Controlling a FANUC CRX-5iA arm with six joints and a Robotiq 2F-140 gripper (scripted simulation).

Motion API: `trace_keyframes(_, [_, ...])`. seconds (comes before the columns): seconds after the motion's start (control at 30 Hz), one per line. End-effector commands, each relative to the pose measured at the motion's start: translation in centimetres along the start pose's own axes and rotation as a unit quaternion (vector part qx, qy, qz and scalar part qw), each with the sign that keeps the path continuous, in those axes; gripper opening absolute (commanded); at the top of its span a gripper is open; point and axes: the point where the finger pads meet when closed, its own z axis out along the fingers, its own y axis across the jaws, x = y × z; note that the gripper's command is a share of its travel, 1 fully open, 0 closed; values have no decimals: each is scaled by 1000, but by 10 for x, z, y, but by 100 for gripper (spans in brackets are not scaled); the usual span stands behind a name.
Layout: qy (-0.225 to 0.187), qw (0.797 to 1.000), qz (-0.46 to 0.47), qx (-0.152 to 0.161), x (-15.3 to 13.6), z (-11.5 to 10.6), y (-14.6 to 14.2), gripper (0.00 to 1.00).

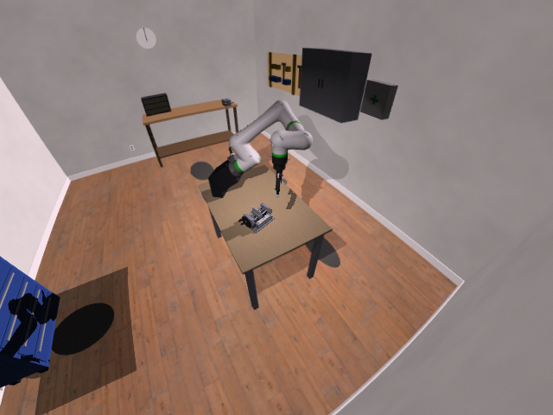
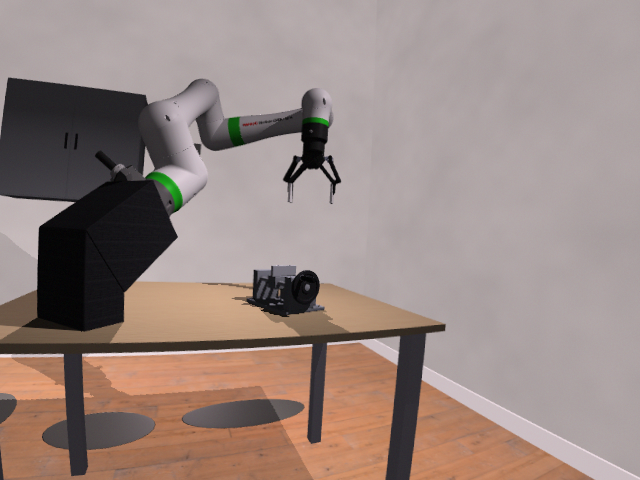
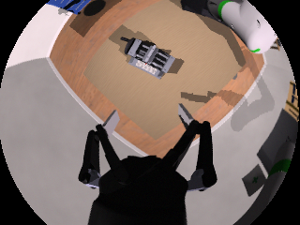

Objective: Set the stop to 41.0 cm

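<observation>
A: Start at the fingers [image 2: 290, 194]. What are they doing?

B: Spread as wide as they go, with nothing between them. The gripper [image 2: 310, 197] points straight down and hangs high above the counter [image 2: 170, 321], well apart from anything on it.

A: And the handwheel?

B: The black handwheel [image 2: 305, 290] sits on the near end of a small grey stop fixture [image 2: 276, 292] that rests on the counter. In the side view the wheel's round face is turned toward the camera. Nothing is touching it.

A: Where is the fixture relative to the gripper?

B: Below it and off to one side. In the overhead view the gripper [image 1: 277, 193] hangs over the counter's far part, toward the wall, while the fixture [image 1: 258, 217] lies nearer the middle of the top. In the wrist view the fixture [image 3: 150, 58] appears well ahead of the fingertips, small and far down.

A: Can you read the stop's position?

B: No, it is too small to tell.

A: And further out?

B: The white arm [image 2: 175, 134] with green bands rises from a black angled pedestal [image 2: 67, 289] at the counter's other end. A dark cabinet [image 1: 334, 82] hangs on the wall behind.
</observation>
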Motion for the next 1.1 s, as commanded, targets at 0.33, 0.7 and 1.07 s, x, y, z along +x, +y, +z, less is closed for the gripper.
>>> trace_keyframes(0.33, [-12, 989, -151, 3, 73, 36, -50, 100])
trace_keyframes(0.7, [-12, 971, -240, 5, 125, 60, -70, 100])
trace_keyframes(1.07, [-10, 938, -346, 6, 190, 89, -82, 100])
